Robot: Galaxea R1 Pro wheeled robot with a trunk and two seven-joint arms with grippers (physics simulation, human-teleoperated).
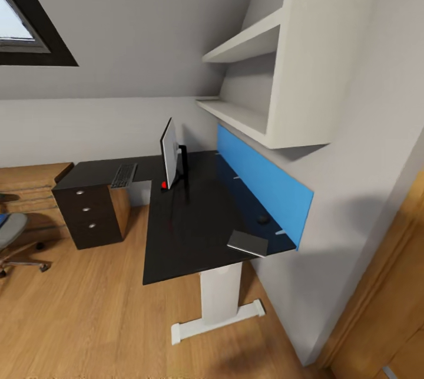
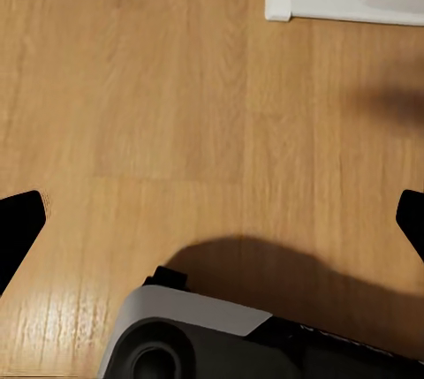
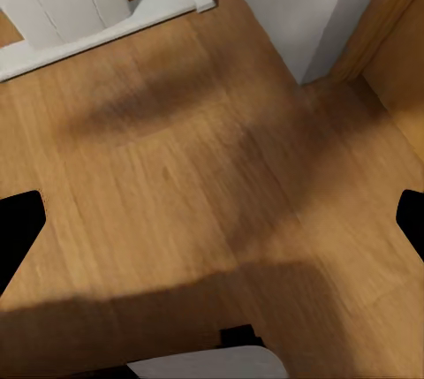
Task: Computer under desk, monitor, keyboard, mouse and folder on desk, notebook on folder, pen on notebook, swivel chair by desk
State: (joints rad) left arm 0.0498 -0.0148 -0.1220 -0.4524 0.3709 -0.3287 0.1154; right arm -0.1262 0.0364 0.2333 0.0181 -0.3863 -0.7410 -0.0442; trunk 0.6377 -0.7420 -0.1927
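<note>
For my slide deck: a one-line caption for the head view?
Black desk holding monitor, keyboard, mouse and notebook, under wall shelves.

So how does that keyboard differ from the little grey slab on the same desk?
The keyboard lies at the far end of the desk, above the drawer unit and left of the monitor; the notebook lies at the near right corner, by the blue wall panel. The keyboard is long, narrow and covered in dark keys; the notebook is a shorter, plain grey rectangle. Both lie flat on the black top.
</note>
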